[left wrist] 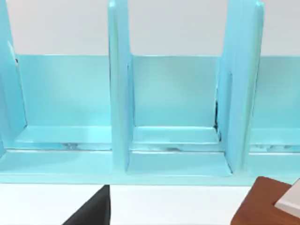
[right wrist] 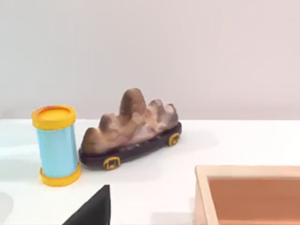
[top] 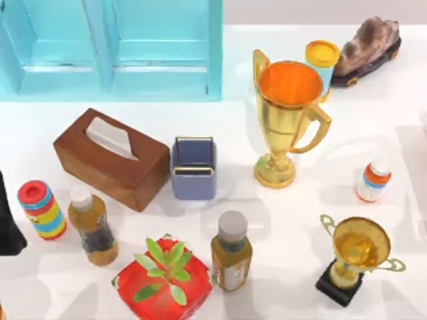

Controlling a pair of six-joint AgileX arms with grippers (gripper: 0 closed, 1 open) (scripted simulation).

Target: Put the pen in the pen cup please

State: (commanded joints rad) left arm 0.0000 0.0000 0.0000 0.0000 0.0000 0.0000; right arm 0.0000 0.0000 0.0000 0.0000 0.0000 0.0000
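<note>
The pen cup (top: 193, 168) is a small periwinkle-blue square holder with a gold rim and an inner divider. It stands upright near the table's middle, between the wooden tissue box (top: 110, 157) and the big gold trophy (top: 287, 120). The pen is out of view. My left arm (top: 8, 220) is a dark shape at the table's left edge, well to the left of the cup. A dark part of my left gripper (left wrist: 91, 211) faces the teal shelf (left wrist: 178, 117). A dark part of my right gripper (right wrist: 91, 211) faces a light-blue cylinder (right wrist: 56, 145) and a rock ornament (right wrist: 131, 126).
Two amber bottles (top: 230, 253) (top: 93, 227), a striped red can (top: 41, 210) and a potted plant in a red pot (top: 163, 277) crowd the front. A small trophy (top: 357, 257) and a white bottle (top: 373, 181) stand at the right. The right wrist view shows a wooden box (right wrist: 248, 197).
</note>
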